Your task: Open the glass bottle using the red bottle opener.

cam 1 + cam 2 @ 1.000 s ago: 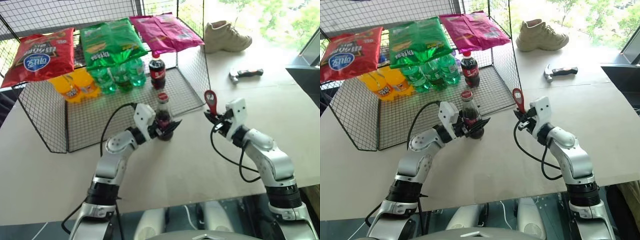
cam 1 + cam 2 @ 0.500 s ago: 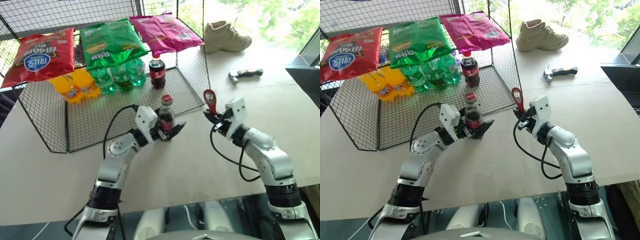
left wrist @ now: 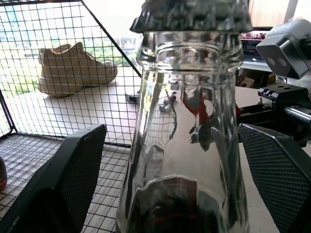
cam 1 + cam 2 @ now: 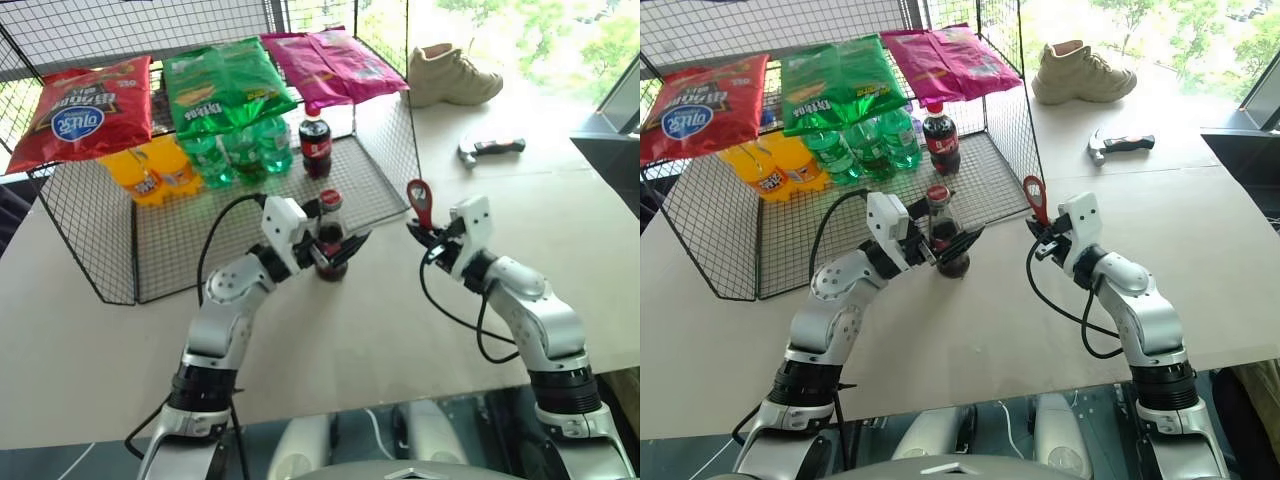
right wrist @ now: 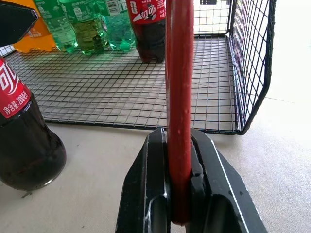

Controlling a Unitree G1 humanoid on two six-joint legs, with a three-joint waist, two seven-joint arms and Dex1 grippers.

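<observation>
The left gripper (image 4: 330, 243) sits with its two black fingers spread wide, one on each side of the glass bottle (image 4: 330, 240), and in the left wrist view there are gaps between the pads and the glass, so it is not squeezing the bottle. The bottle stands on the table (image 4: 380, 320) just in front of the wire basket (image 4: 120, 240), with its cap (image 3: 192, 14) on. At about three o'clock from the bottle, and apart from it, the right gripper (image 4: 432, 238) is pinched tight on the handle of the red bottle opener (image 4: 420, 200), whose ring end points up. I think this is the getting-ready step: the bottle needs a firm hold next, then the ring must go over the cap. The bottle's bottom shows below the left fingers. The opener's ring is cut off in the right wrist view.
</observation>
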